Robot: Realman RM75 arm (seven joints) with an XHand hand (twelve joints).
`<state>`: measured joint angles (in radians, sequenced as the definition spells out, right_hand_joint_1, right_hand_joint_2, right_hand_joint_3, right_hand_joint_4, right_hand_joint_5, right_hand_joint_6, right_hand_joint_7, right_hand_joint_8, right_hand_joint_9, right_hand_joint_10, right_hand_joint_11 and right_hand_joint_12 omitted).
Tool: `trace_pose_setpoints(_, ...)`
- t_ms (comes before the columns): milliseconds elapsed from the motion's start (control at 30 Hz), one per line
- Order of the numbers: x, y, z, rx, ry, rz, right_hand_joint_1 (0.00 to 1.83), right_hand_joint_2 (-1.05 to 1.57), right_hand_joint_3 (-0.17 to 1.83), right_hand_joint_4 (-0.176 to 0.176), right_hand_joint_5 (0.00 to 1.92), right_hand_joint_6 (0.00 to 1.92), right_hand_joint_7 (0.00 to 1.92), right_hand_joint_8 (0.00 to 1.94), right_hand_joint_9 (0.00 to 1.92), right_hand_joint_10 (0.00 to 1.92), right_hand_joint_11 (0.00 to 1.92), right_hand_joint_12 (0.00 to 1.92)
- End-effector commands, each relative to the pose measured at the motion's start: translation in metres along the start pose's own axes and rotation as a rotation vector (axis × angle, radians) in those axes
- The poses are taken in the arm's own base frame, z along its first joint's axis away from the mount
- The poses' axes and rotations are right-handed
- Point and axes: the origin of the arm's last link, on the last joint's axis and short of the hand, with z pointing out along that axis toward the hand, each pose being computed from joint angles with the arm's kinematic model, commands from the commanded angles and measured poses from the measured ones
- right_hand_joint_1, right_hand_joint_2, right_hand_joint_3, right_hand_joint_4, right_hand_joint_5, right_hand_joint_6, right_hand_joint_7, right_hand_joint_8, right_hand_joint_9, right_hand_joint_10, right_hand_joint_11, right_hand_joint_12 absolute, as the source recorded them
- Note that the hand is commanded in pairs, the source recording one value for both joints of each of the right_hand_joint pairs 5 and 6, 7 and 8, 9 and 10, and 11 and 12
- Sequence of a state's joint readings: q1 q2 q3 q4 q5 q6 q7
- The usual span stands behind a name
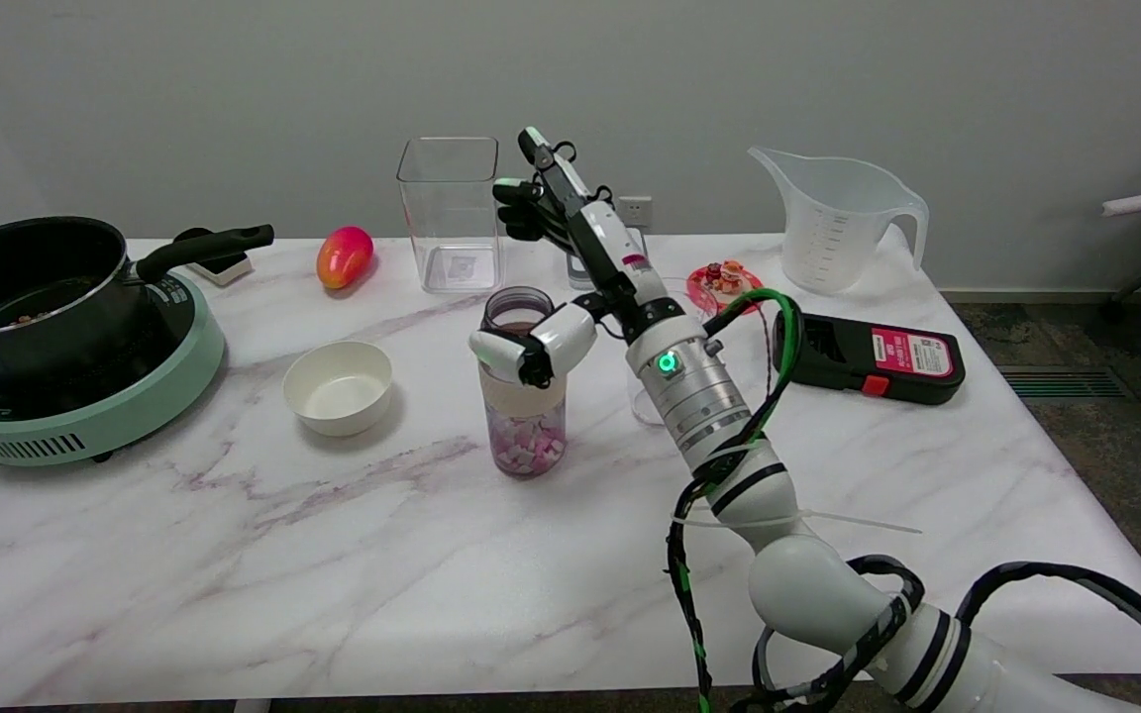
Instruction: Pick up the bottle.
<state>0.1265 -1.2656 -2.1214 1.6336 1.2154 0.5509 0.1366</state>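
My right hand point(570, 259) spreads wide beside the bottle point(525, 391), thumb touching its upper wall, gripping nothing; the other fingers point toward twelve o'clock, forearm rising from five o'clock.

The white right arm's black-and-white hand point(556, 259) covers the upper right side of the clear open-topped bottle point(523, 396) with pink and white pieces, so contact there cannot be told. At nine o'clock, the mint-green round cooker point(85, 396) under the black pot point(26, 287) is cut by the left edge. Behind the hand at twelve o'clock, a small grey device point(580, 269) is mostly hidden; print on the black-and-red flat device point(873, 358) is too small to read.
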Motion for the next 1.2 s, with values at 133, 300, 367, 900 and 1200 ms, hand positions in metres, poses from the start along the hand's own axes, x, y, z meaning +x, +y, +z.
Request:
trace_pose_setpoints(133, -0.015, 0.031, -0.007, -0.088, -0.026, 0.07, 1.21, -0.32, 1.43, 0.0, 0.05, 0.05, 0.4, 0.4, 0.44, 0.44, 0.49, 0.49)
trace_pose_setpoints(300, -0.013, 0.034, -0.006, -0.092, -0.016, 0.066, 1.21, -0.39, 1.45, 0.0, 0.04, 0.04, 0.4, 0.4, 0.42, 0.42, 0.48, 0.48)
trace_pose_setpoints(367, -0.012, 0.035, -0.004, -0.092, -0.016, 0.068, 1.21, -0.42, 1.46, 0.0, 0.03, 0.03, 0.4, 0.4, 0.42, 0.42, 0.47, 0.47)
trace_pose_setpoints(900, -0.016, 0.037, -0.001, -0.089, -0.025, 0.104, 1.22, -0.45, 1.34, 0.0, 0.01, 0.01, 0.39, 0.39, 0.4, 0.4, 0.46, 0.46)
trace_pose_setpoints(1200, -0.02, 0.042, -0.008, -0.108, -0.038, 0.106, 1.22, -0.41, 1.35, 0.0, 0.01, 0.01, 0.39, 0.39, 0.4, 0.4, 0.46, 0.46)
